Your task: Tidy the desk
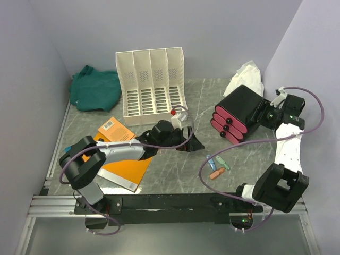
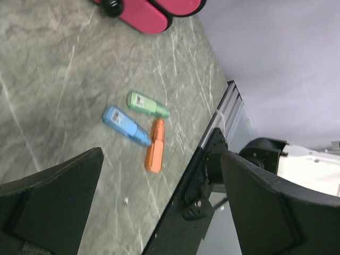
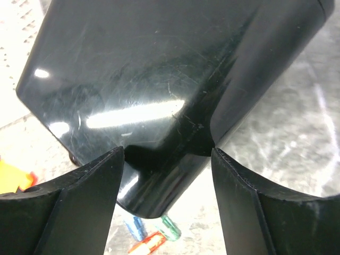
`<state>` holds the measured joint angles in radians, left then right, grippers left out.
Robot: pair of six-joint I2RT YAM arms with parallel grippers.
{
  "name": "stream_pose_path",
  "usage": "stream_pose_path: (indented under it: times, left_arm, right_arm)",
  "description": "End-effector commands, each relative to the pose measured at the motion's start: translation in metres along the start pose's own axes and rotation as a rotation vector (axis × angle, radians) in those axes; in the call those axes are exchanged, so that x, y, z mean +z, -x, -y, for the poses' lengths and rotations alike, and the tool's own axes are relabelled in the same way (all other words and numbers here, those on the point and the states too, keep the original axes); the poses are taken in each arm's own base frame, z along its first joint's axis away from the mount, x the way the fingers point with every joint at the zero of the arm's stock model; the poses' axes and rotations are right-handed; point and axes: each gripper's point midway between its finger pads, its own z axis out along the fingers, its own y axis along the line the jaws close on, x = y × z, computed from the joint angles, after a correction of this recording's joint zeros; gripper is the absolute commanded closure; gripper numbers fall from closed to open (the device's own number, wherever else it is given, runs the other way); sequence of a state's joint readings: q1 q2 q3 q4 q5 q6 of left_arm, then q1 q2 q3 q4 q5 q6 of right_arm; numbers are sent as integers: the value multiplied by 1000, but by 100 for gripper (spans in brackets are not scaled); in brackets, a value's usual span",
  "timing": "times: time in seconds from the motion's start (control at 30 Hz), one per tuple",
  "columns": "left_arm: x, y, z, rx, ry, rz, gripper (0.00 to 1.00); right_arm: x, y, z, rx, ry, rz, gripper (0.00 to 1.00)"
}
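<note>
The desk's long axis runs left-right. The left gripper gapes empty left of the drawer box. The right gripper straddles its corner, grip unclear.

Desk: file rack, drawer unit, notebook, markers, cloth.

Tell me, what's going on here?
Two robot arms are tidying a cluttered desk. The right gripper has its jaws either side of a corner of the black drawer unit with pink drawers; a firm grip isn't clear. The left gripper hangs open and empty above the middle of the desk, near three small coloured tubes. A white file rack, an orange notebook and a green cloth lie around.
</note>
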<state>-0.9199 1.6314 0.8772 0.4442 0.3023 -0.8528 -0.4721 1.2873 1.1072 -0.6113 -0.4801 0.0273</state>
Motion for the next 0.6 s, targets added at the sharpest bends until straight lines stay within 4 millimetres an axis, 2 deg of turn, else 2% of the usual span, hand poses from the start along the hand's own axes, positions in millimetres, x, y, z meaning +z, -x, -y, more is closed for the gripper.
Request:
stream_pose_path:
  times: [0.0, 0.03, 0.1, 0.23, 0.27, 0.43, 0.57]
  left_arm:
    - [16, 20, 20, 79, -61, 25, 1]
    - [20, 18, 17, 79, -55, 15, 0]
    - [27, 25, 20, 89, -58, 26, 1]
    - [47, 28, 9, 96, -43, 23, 0]
    - [51, 34, 13, 105, -57, 32, 1]
    - [77, 36, -4, 136, -52, 4, 7]
    - [94, 43, -18, 170, -44, -14, 13]
  right_arm:
    - [15, -63, -34, 37, 139, -242, 29]
    - [15, -65, -38, 31, 150, -246, 29]
    - [15, -66, -45, 6, 158, -246, 28]
    - [8, -59, -44, -21, 136, -221, 26]
    - [2, -54, -43, -62, 128, -190, 25]
    - [-25, -42, -46, -147, 141, -122, 17]
    - [-48, -46, -65, -303, 260, -74, 14]
